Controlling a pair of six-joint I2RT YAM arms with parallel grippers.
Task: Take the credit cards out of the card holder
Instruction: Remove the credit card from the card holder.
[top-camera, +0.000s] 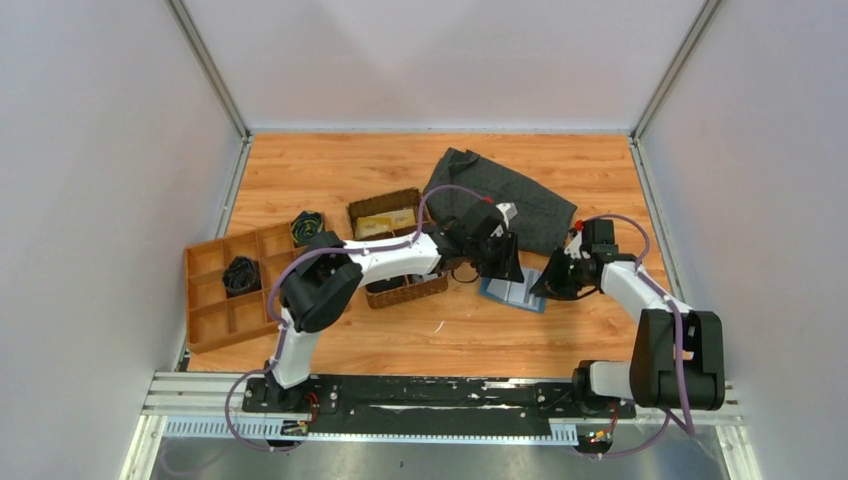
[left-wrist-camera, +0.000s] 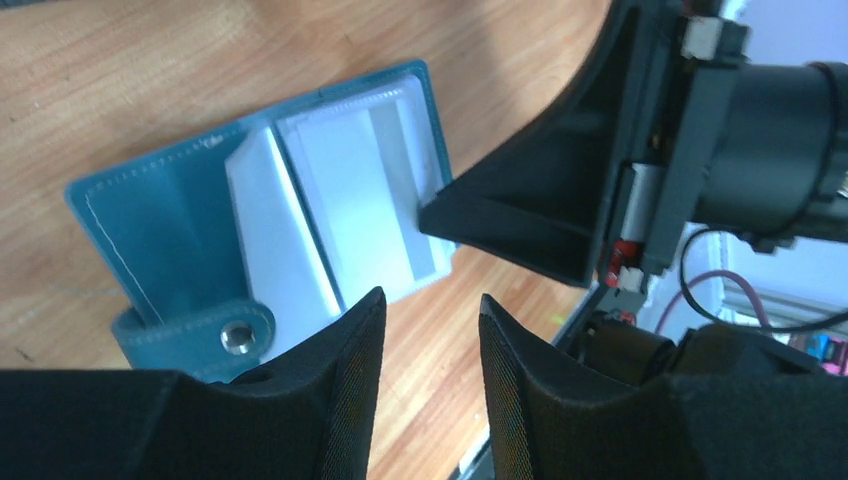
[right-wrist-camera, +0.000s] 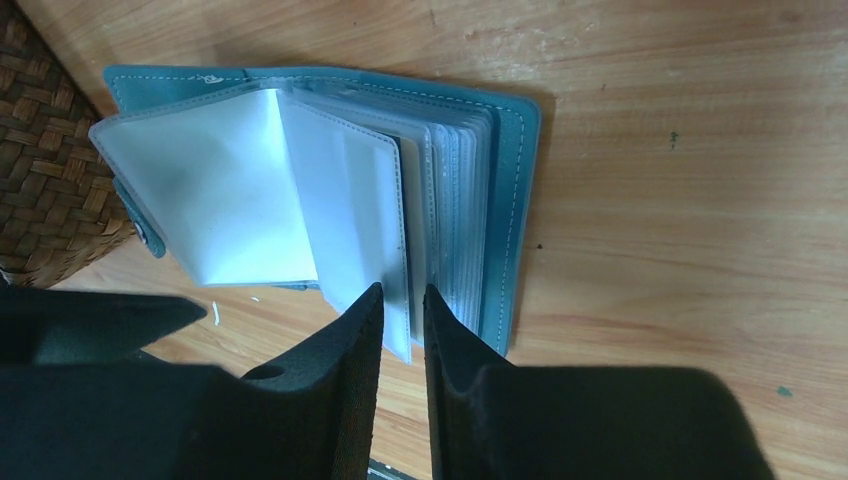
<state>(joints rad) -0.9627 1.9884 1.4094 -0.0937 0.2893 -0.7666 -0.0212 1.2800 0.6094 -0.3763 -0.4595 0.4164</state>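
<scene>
Lying open, the card holder (right-wrist-camera: 300, 200) sits at the narrowly parted right pincer's (right-wrist-camera: 402, 295) tips.

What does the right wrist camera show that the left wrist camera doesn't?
Only the right wrist view: the woven basket corner, the fanned stack of clear sleeves, and the right gripper, jaws narrowly apart astride one sleeve edge. Only the left wrist view: the left gripper open with nothing between its fingers, and the right gripper's fingertip at the top sleeve. Both: the snap strap and the open teal card holder lying on the wooden table.
</scene>
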